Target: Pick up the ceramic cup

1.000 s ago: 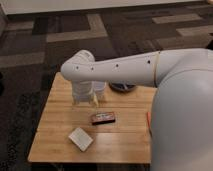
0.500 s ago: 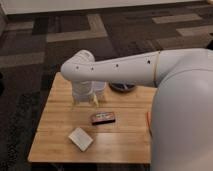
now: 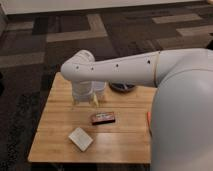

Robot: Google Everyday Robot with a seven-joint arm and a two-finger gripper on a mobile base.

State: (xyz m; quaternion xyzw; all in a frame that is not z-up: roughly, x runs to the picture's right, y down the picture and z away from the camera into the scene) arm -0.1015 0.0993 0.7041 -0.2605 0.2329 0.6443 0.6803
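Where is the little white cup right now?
In the camera view the cup sits near the far edge of the table, just under the arm, between the gripper and the blue bowl.

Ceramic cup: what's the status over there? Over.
Gripper low over the table's far side, right beside the ceramic cup. Cup on the table, partly behind the arm. Blue bowl close beside it.
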